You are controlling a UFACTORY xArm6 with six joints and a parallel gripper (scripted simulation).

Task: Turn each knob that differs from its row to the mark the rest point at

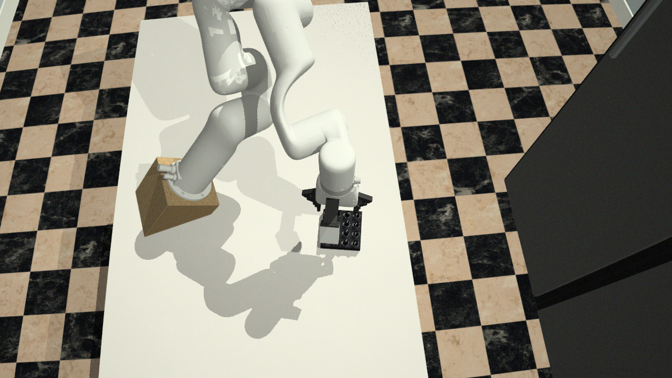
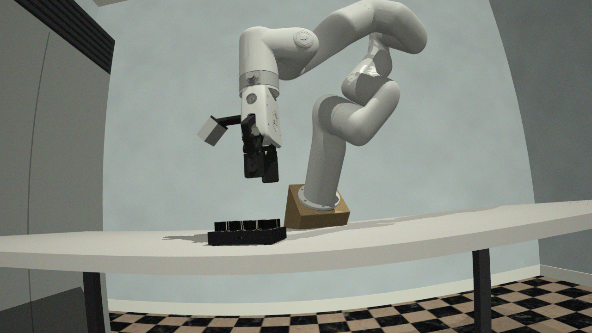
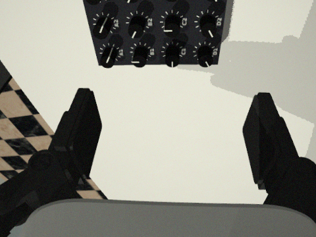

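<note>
The black knob box (image 1: 340, 247) (image 2: 256, 237) (image 3: 157, 60) stands on the table. In the wrist view, A1 (image 3: 108, 59) and A2 (image 3: 103, 27) have similarly slanted lines. B1 (image 3: 140, 56) points left, B2 (image 3: 136, 27) down-left. C1 (image 3: 172, 56) points down, C2 (image 3: 172, 24) left. D1 (image 3: 205, 56) and D2 (image 3: 208, 26) point down-right. Columns 3 and 4 are mostly cut off there. My gripper (image 2: 262, 177) (image 3: 172, 108) is open and empty, above the box's height and off its knob-1 end.
The white table (image 1: 263, 347) (image 2: 351, 248) carries the arm's wooden base block (image 1: 188, 218) (image 2: 318, 220). The socket (image 2: 238, 237) faces the exterior view. The wrist camera (image 1: 329, 233) (image 2: 212, 130) juts out over the box in the top view. A dark cabinet (image 1: 601, 164) stands beyond the table's right edge.
</note>
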